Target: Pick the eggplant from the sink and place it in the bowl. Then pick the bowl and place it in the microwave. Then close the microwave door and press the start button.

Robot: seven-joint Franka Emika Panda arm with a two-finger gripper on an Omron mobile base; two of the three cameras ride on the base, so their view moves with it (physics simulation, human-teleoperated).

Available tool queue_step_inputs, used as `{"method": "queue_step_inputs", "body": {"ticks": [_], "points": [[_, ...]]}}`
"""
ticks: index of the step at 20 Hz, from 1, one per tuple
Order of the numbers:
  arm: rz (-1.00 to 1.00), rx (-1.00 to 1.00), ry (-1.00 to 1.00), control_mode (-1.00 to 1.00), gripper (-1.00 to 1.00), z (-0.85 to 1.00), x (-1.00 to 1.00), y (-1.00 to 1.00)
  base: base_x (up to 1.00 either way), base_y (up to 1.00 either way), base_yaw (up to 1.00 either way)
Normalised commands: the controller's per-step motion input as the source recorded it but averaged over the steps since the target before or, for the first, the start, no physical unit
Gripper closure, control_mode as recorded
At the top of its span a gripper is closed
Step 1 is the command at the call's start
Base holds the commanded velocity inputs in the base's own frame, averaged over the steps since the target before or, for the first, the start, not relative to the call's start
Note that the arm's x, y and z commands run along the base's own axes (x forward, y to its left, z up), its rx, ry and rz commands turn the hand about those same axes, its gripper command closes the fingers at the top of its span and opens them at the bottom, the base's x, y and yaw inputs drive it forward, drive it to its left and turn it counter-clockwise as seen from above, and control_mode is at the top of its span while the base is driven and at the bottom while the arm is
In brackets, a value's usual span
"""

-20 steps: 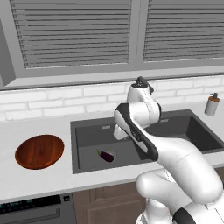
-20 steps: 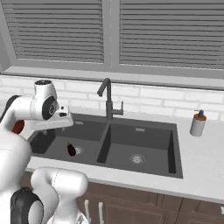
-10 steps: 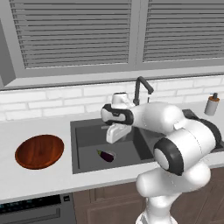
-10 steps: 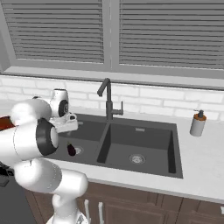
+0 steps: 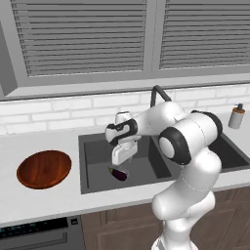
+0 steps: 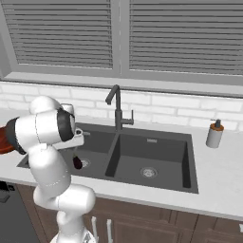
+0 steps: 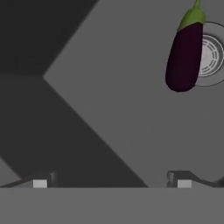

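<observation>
1. Arm reaches forward and left from the base, hand pointed down into the left basin of the sink [image 5: 93, 161].
2. Gripper [image 7: 111, 183] jaws spread wide, nothing between them.
3. Eggplant [image 7: 185, 54] lies on the basin floor, partly over the drain [image 7: 210, 54], apart from the fingertips [image 7: 183, 183].
4. Bowl [image 5: 44, 169] sits on the counter left of the sink.

Location: a domestic kitchen — indicated by the dark double-basin sink [image 6: 142, 156] with faucet [image 6: 116, 107] set in a pale counter [image 5: 44, 200], white tile backsplash [image 6: 166, 114], louvred window blinds [image 5: 88, 39], wooden base cabinets [image 6: 156, 223] — and a soap dispenser [image 6: 215, 134].
</observation>
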Motion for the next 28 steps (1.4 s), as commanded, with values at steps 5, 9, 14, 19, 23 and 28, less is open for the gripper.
{"method": "queue_step_inputs", "body": {"ticks": [5, 9, 14, 19, 23, 28], "points": [[0.0, 0.0, -0.01, -1.0, -1.0, -0.28, 0.0, 0.0, 0.0, 0.0, 0.0], [0.0, 0.0, -0.01, -1.0, -1.0, -0.37, 0.02, 0.0, 0.0, 0.0, 0.0], [0.0, 0.0, -0.02, -1.0, -1.0, -0.24, 0.22, 0.0, 0.0, 0.0, 0.0], [0.0, 0.0, 0.0, -1.0, -1.0, -0.24, 0.36, 0.0, 0.0, 0.0, 0.0], [0.0, 0.0, -0.02, -1.0, -1.0, -0.25, 0.15, 0.0, 0.0, 0.0, 0.0], [0.0, 0.0, 0.0, -1.0, -1.0, -0.31, 0.32, 0.0, 0.0, 0.0, 0.0]]}}
